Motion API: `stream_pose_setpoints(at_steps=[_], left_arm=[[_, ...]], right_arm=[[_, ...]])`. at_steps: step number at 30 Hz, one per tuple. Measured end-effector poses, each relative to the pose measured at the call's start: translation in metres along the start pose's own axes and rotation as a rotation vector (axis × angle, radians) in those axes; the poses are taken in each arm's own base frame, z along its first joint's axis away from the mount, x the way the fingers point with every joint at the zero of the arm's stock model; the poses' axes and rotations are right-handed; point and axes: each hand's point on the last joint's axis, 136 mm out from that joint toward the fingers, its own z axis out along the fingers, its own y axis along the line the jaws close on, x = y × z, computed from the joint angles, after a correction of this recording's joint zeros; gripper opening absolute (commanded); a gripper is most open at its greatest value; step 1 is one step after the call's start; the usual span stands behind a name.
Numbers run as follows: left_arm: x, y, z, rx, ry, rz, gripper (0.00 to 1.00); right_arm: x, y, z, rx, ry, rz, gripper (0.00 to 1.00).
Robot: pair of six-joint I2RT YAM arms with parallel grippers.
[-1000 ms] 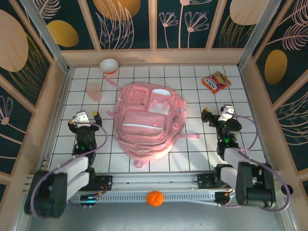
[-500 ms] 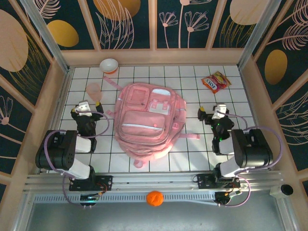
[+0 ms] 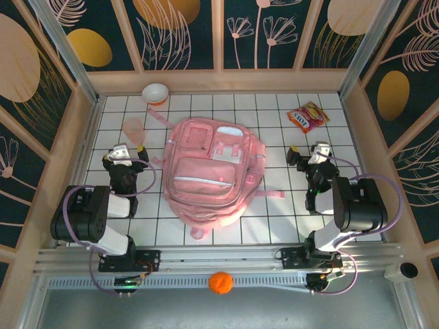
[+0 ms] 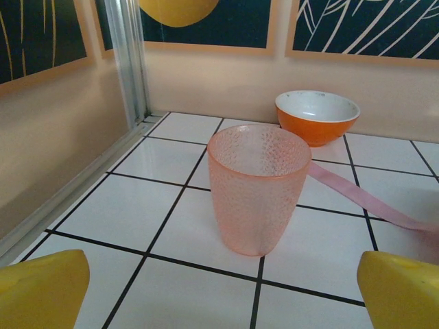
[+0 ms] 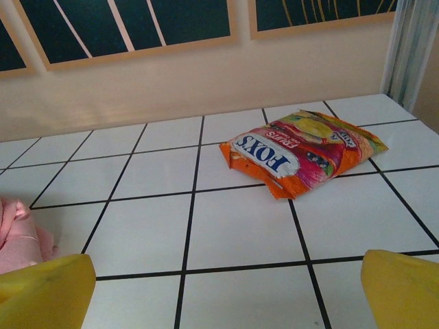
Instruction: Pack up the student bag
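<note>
Pink bag (image 3: pixel 209 175) lies flat mid-tabletop (image 3: pixel 274 219), between the arms; zips look shut. Left hand (image 4: pixel 219 295) wide, empty, facing the upright cup (image 4: pixel 257 188), bowl (image 4: pixel 317 116) behind, a bag strap (image 4: pixel 363 199) trailing past. Right hand (image 5: pixel 219 295) wide, empty, facing the snack pack (image 5: pixel 302 151), well apart. Likely step: reach for an item. Cup: go in level, straddle the wall below the rim, keep off the strap. Pack lies flat, so come from above and pinch an edge
</note>
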Motion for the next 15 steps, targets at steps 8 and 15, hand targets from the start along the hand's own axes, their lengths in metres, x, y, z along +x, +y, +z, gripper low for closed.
stream_pose_setpoints(at_steps=[8,15], left_arm=[[0.0,-0.0002,0.0,0.001,0.0,0.0,0.99],[0.0,-0.0003,0.0,0.002,0.0,0.0,0.99]], right_arm=[[0.0019,-0.0002,0.0,0.001,0.008,0.001,0.99],[0.0019,-0.0002,0.0,0.001,0.008,0.001,0.99]])
